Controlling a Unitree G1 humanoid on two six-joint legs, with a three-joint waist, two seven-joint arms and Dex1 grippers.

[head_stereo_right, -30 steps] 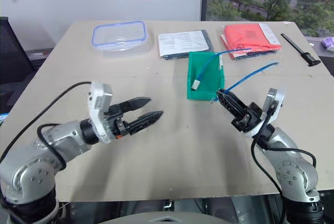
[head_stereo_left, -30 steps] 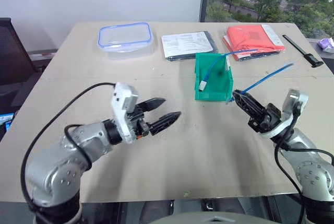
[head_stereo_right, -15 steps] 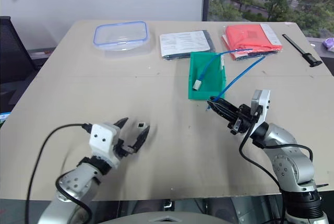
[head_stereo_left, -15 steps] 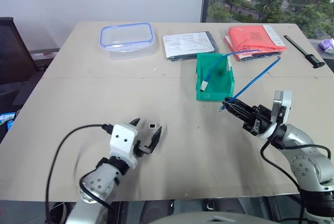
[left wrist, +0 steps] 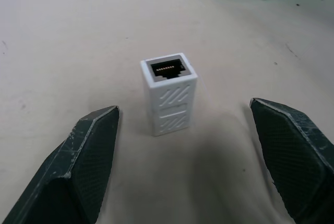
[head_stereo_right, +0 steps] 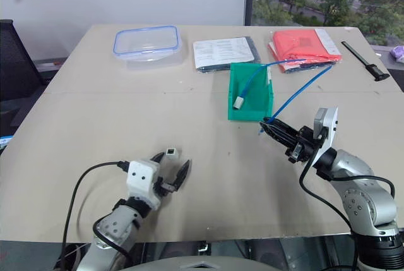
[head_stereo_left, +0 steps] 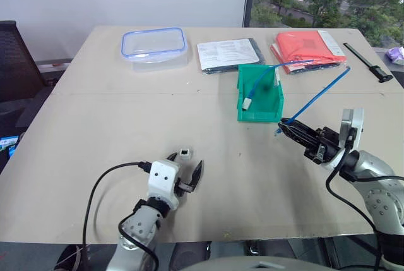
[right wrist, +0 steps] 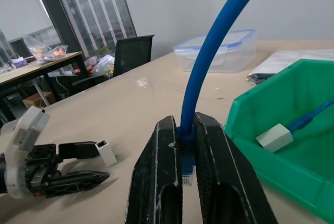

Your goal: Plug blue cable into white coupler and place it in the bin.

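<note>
**Coupler sitting between the left fingers, right gripper has the cable**

Left gripper (head_stereo_left: 187,171) is down low at the bottom left of center in the head view, fingers spread wide with nothing in them. The white coupler (left wrist: 168,94) stands upright on the table (head_stereo_left: 95,126) right in the gap between the two fingers, dark socket facing up, and the wrist view shows bare table on both sides of it, so it's not touching either finger.

Right gripper (head_stereo_left: 282,121) is at the right of the frame, clamped tight on the blue cable (head_stereo_left: 319,96). It's pinching the cable right behind the plug, and in the right wrist view the clear plug end pokes down between the two fingers while the rest of the cable arcs up and away toward the upper right of the head view.

The bin (head_stereo_left: 265,110) sits just above and left of the right gripper's tips, a bit right of center. There's already another blue cable (head_stereo_left: 260,78) in it with a white coupler on its end (head_stereo_left: 247,102), trailing out over the back edge toward the red folder (head_stereo_left: 307,45).

Along the top of the frame: clear food box (head_stereo_left: 153,45) with a blue rim on the left, some papers (head_stereo_left: 228,53) in the middle.
</note>
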